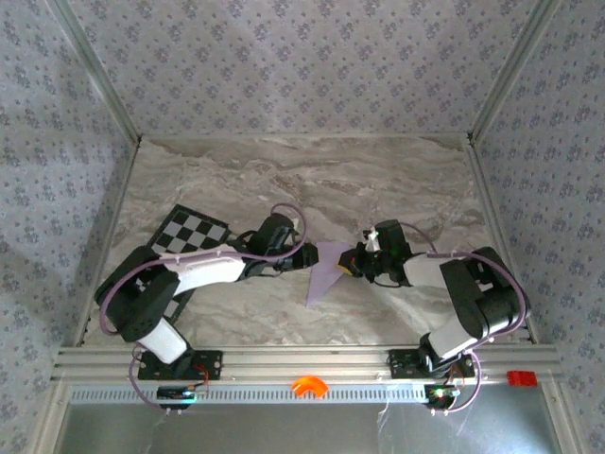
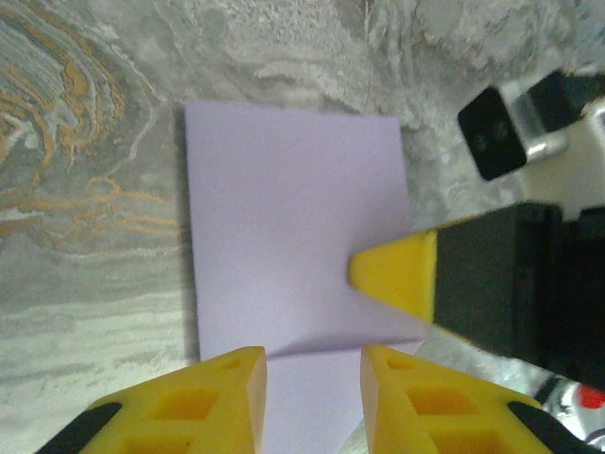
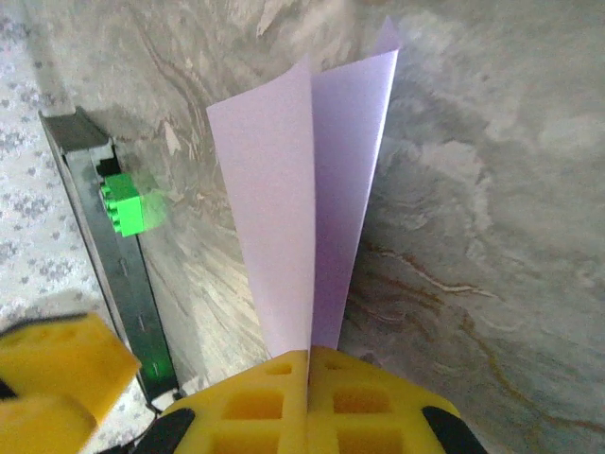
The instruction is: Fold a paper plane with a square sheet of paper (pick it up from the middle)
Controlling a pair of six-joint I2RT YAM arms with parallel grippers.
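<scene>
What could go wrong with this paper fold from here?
1. The right gripper pinches the sheet of paper at one small spot. Its two layers splay apart, so the crease may come out loose or crooked.
2. The left gripper stands open close at the paper's edge. Moving off, a finger might catch and tug it.

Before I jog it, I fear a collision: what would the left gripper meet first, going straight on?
Likely the square sheet of paper, which reaches between its parted fingers; depth is unclear.
</scene>
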